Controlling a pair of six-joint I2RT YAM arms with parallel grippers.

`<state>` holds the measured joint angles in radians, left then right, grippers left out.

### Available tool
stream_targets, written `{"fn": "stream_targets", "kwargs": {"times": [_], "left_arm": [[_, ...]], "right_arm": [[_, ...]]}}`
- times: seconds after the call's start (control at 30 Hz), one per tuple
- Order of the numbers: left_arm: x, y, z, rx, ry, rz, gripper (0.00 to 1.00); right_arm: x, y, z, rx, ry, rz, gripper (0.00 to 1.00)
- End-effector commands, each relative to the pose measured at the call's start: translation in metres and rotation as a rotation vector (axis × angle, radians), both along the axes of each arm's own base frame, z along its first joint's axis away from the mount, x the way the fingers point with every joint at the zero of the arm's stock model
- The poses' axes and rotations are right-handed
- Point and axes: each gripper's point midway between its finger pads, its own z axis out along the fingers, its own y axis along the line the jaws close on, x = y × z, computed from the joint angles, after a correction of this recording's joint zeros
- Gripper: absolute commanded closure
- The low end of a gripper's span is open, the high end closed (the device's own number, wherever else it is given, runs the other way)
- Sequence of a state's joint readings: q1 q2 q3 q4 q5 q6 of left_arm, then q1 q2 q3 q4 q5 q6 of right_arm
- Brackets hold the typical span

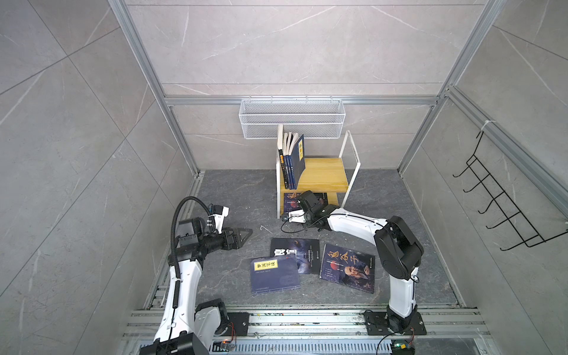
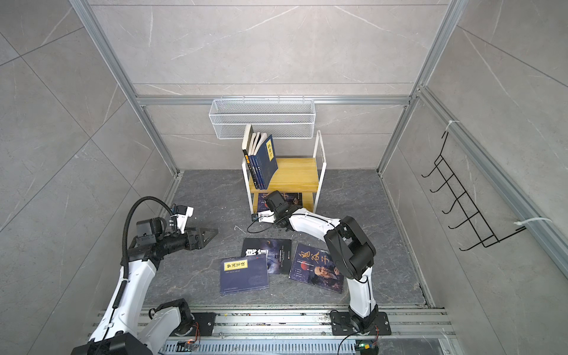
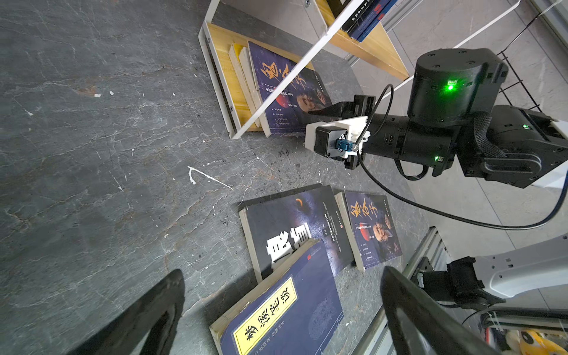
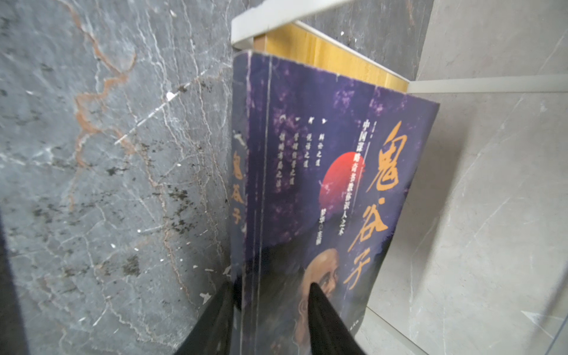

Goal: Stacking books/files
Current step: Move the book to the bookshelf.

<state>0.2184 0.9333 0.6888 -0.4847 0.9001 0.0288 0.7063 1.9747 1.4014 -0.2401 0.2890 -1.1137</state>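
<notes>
Nearest my base, three books lie flat on the dark stone floor (image 1: 246, 196). A navy yellow-label book (image 1: 274, 276) overlaps the near corner of the black book (image 1: 302, 252). Just to the right of that lies the floor portrait book (image 1: 347, 267), titled in gold calligraphy.

Beyond them, to the left, my left gripper (image 1: 247, 233) hovers over bare floor, jaws spread wide.

Farther on, my right gripper (image 4: 270, 284) reaches into the lower level of the shelf (image 1: 325, 175). There the shelf portrait book (image 4: 322, 184) lies flat on a small pile whose pale page edges show in the left wrist view. One of my fingers (image 4: 325, 316) lies on its cover, over the painted face; the other sits beside the spine edge. Whether they pinch the book or merely straddle it, I cannot tell.

On the upper board, the upright books (image 1: 292, 159) stand against the left end frame, the outermost tilted. Behind, on the wall, hangs a white wire basket (image 1: 292, 118).
</notes>
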Motion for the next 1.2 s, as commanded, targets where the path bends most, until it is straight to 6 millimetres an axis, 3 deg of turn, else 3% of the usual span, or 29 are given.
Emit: {"fn": "stream_targets", "kwargs": {"times": [0.0,0.2,0.6,0.8,1.03,1.17], "left_arm": [[0.001,-0.003,0.013,-0.027,-0.038,-0.019,0.00],[0.001,-0.002,0.011,-0.023,-0.042,-0.019,0.00],[0.002,0.000,0.013,-0.030,-0.047,-0.007,0.00],[0.002,0.000,0.013,-0.035,-0.038,-0.004,0.00],[0.002,0.001,0.012,-0.035,-0.035,-0.004,0.00],[0.002,0.000,0.011,-0.035,-0.040,-0.005,0.00]], "right_arm": [[0.016,-0.003,0.003,-0.019,-0.040,-0.044,0.59],[0.025,-0.004,0.002,-0.063,-0.097,-0.022,0.64],[0.008,-0.003,0.000,-0.049,-0.038,0.037,0.64],[-0.003,-0.017,0.010,-0.071,-0.013,0.028,0.54],[-0.009,-0.046,0.007,-0.071,0.036,-0.033,0.53],[-0.001,-0.064,0.006,-0.086,0.026,-0.083,0.53]]}}
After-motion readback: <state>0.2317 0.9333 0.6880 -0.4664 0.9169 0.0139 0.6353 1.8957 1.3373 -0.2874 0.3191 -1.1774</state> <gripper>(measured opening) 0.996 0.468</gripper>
